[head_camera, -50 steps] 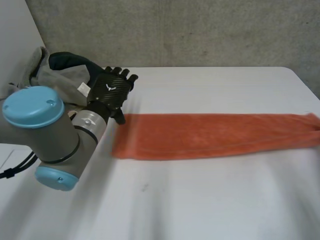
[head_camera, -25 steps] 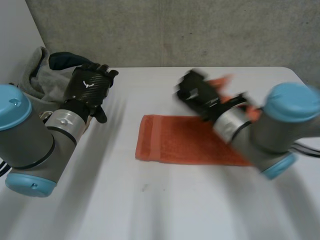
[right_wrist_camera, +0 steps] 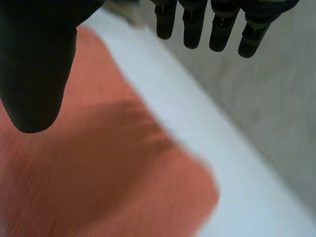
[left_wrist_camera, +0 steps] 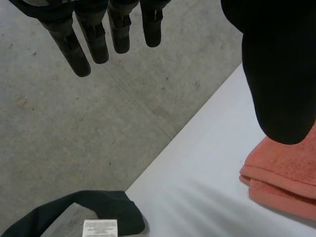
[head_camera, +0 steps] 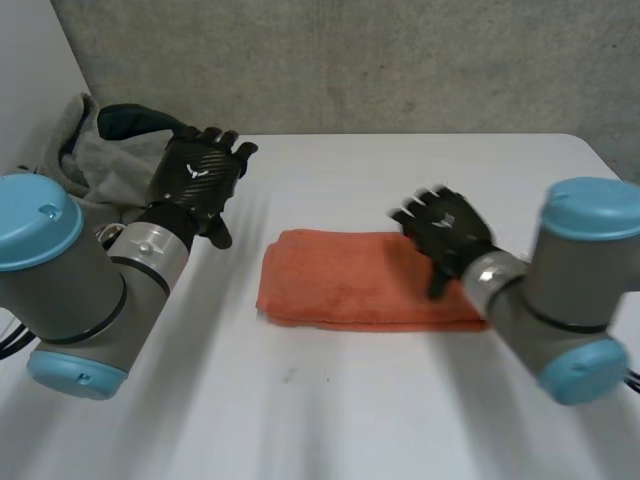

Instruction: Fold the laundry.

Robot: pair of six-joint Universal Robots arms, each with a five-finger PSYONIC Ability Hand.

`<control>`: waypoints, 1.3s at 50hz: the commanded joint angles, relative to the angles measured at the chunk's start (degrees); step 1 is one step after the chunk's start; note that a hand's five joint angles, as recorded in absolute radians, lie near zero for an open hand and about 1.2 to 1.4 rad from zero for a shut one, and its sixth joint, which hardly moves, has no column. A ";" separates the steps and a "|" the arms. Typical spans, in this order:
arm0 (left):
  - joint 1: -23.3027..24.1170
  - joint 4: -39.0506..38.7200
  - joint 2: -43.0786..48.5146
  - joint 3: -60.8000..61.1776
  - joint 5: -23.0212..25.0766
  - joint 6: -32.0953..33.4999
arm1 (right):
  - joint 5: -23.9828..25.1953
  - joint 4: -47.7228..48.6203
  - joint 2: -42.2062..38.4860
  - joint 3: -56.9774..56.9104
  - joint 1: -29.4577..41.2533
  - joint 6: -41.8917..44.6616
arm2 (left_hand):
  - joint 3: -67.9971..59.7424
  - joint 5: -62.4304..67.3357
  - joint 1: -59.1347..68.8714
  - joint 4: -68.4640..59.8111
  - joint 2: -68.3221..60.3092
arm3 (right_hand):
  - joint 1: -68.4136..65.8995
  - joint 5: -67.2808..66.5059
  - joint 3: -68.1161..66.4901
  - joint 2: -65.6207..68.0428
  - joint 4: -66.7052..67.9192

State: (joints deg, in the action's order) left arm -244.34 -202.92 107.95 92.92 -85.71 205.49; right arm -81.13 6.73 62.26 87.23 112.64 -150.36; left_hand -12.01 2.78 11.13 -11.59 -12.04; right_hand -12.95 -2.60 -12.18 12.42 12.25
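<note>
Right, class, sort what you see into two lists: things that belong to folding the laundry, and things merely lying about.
Belongs to the job: orange towel, folded; heap of grey and dark clothes, probably waiting laundry; left hand and right hand, both open.
Merely there: white table; grey wall.

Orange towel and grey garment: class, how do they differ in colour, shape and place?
The orange towel is one bright colour; the grey garment has a dark lining. The towel lies folded flat; the garment sits crumpled. The towel is central on the table; the garment at its far left corner. Both are cloth.
</note>
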 commanded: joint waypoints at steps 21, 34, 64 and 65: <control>1.50 -0.02 -1.78 1.12 -0.42 -0.26 | 8.43 10.59 -6.87 -7.34 15.66 7.18 | 1.97 -2.74 -1.08 1.54 2.00 | -67.05 -67.40 -67.82 67.58 67.75; 3.78 0.51 -0.46 -4.58 -4.37 -8.87 | 5.28 1.62 -7.96 -10.68 12.72 -3.50 | 1.80 -2.57 -0.91 1.38 1.83 | 2.95 2.60 2.18 -2.42 -2.25; 18.55 27.75 35.05 -38.53 -22.04 -9.24 | 8.53 -15.25 -16.55 -23.16 0.47 -22.61 | 0.45 -1.22 0.43 0.03 0.48 | 2.95 2.60 2.18 -2.42 -2.25; 18.64 28.02 34.96 -37.73 -22.04 -8.79 | 8.53 -15.52 -16.99 -23.42 0.47 -22.44 | 0.45 -1.22 0.43 0.03 0.48 | 2.95 2.60 2.18 -2.42 -2.25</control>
State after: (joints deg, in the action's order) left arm -225.32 -178.51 144.06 49.78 -103.37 194.26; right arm -74.16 -7.10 48.69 65.60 112.68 -173.30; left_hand -12.02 2.79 11.13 -11.60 -12.04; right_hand -12.92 -2.41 -11.98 12.31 12.05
